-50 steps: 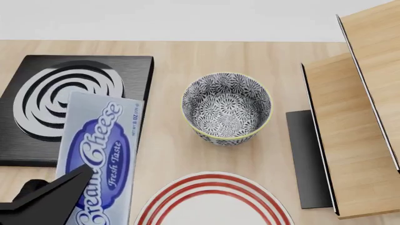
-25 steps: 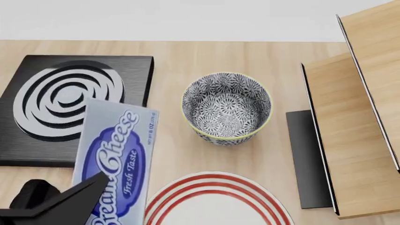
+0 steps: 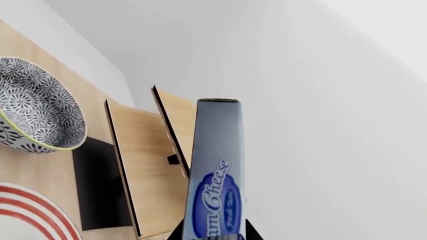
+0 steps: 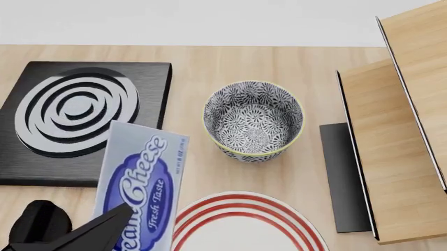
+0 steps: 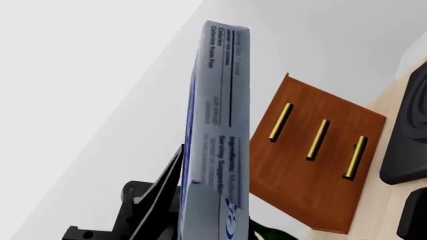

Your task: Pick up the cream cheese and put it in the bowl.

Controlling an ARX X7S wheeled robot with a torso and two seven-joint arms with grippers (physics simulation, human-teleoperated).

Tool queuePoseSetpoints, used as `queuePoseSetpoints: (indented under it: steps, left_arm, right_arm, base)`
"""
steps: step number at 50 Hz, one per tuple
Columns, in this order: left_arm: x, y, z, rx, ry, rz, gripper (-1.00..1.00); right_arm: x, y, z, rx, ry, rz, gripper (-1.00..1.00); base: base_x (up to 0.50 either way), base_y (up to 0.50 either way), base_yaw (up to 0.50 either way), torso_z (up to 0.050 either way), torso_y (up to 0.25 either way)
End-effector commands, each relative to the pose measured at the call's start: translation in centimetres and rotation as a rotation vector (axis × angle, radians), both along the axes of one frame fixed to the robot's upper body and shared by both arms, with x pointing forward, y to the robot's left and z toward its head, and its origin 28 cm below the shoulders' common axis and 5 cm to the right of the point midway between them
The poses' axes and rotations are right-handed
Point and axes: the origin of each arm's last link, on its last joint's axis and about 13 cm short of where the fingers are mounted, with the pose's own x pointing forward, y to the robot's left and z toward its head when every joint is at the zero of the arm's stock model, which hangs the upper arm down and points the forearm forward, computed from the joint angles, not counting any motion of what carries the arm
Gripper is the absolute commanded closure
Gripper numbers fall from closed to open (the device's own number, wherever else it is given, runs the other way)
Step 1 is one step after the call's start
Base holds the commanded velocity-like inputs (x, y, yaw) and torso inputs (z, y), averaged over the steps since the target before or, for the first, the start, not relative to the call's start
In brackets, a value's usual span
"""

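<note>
The cream cheese (image 4: 143, 183) is a flat grey-blue box with a dark blue oval, held off the table at the lower left of the head view. My left gripper (image 4: 119, 222) is shut on its near end, with one black finger across the label. In the left wrist view the box (image 3: 217, 170) stands out from between the jaws of the left gripper (image 3: 213, 235). The right wrist view shows the box (image 5: 220, 125) edge-on. The blue-and-white patterned bowl (image 4: 254, 117) stands empty at the table's middle, to the right of and beyond the box. My right gripper's fingertips show at the box's lower end.
A black stove plate with white rings (image 4: 70, 115) lies at the left. A white plate with red rings (image 4: 209, 209) sits at the front, just right of the box. A wooden cabinet (image 4: 398, 141) and a black mat (image 4: 342, 178) fill the right side.
My left gripper has carried the cream cheese to the right, closer to the plate and bowl. Bowl and plate have not moved.
</note>
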Motion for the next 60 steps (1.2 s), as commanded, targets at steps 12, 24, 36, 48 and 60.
queuePoseSetpoints:
  steps: [12,24,36,48,60]
  left_arm:
    - [-0.1,0.0,-0.1,-0.021,0.007,-0.008,1.00]
    - [0.1,0.2,-0.1,-0.008,0.010,0.004,-1.00]
    - [0.2,0.9,0.2,-0.002,-0.004,0.045,-1.00]
    - [1.0,2.2,-0.1,0.035,-0.026,0.144,-1.00]
    - [1.2,3.1,-0.4,0.171,-0.097,0.298,-1.00]
  right_arm:
    - [-0.2,-0.1,0.1,-0.020,-0.007,-0.025,1.00]
    - [-0.6,-0.3,0.3,-0.025,-0.026,-0.038,1.00]
    - [-1.0,-1.0,0.6,-0.023,-0.041,-0.068,1.00]
    - [-1.4,-1.7,0.7,-0.028,-0.056,-0.107,1.00]
    - [-1.6,-1.9,1.2,-0.071,-0.072,-0.170,1.00]
  base:
    - [0.00,0.00,0.00,0.000,0.000]
    - [0.00,0.00,0.00,0.000,0.001]
    - [0.00,0.00,0.00,0.001,0.000]
    - [0.00,0.00,0.00,0.000,0.001]
    - [0.00,0.00,0.00,0.000,0.000]
